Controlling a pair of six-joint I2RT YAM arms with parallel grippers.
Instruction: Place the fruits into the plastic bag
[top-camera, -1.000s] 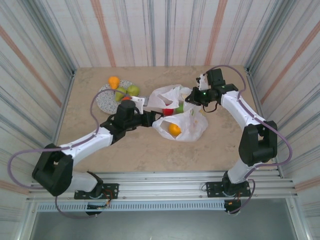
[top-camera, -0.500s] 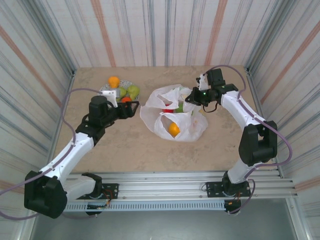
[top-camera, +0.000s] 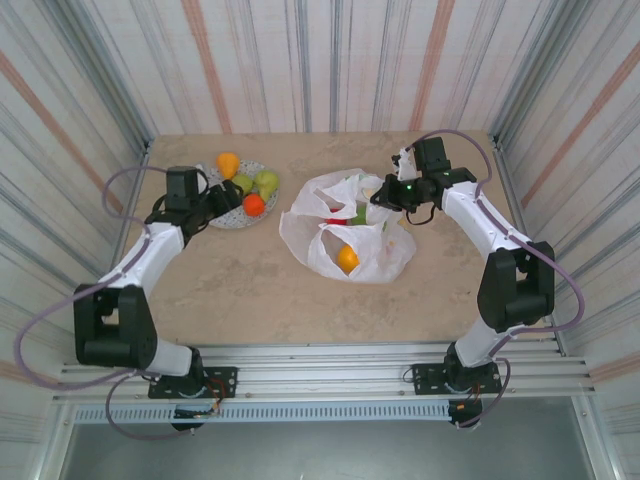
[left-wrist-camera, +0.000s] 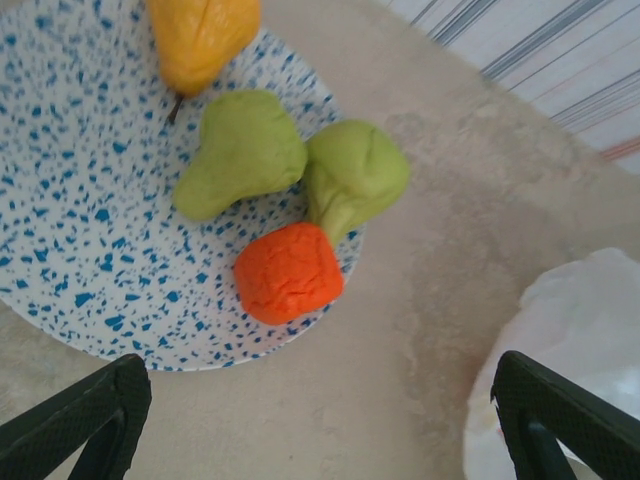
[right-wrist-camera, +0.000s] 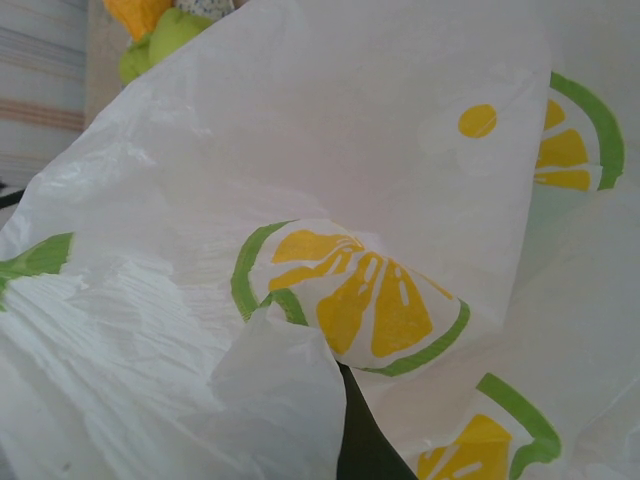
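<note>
The speckled plate (top-camera: 219, 208) at the back left carries a yellow-orange pear (top-camera: 228, 163), two green pears (top-camera: 243, 183) (top-camera: 266, 180) and a red-orange fruit (top-camera: 254, 204). My left gripper (top-camera: 228, 197) hovers open over the plate's near edge; in the left wrist view its fingers (left-wrist-camera: 80, 420) stand wide apart below the red-orange fruit (left-wrist-camera: 288, 273), holding nothing. The plastic bag (top-camera: 375, 262) lies mid-table with an orange (top-camera: 347, 259), a red piece (top-camera: 337, 220) and a green fruit (top-camera: 358, 214) inside. My right gripper (top-camera: 385, 197) is shut on the bag's far rim, bag film (right-wrist-camera: 330, 200) wrapped over one dark finger (right-wrist-camera: 362, 440).
Corrugated striped walls close the table on three sides. Bare marble tabletop (top-camera: 250, 280) lies between plate and bag and along the near edge. The bag's white edge (left-wrist-camera: 590, 320) shows at the right of the left wrist view.
My left arm has pulled back from the bag's mouth and swung left to the plate. The right gripper has kept its hold on the bag rim.
</note>
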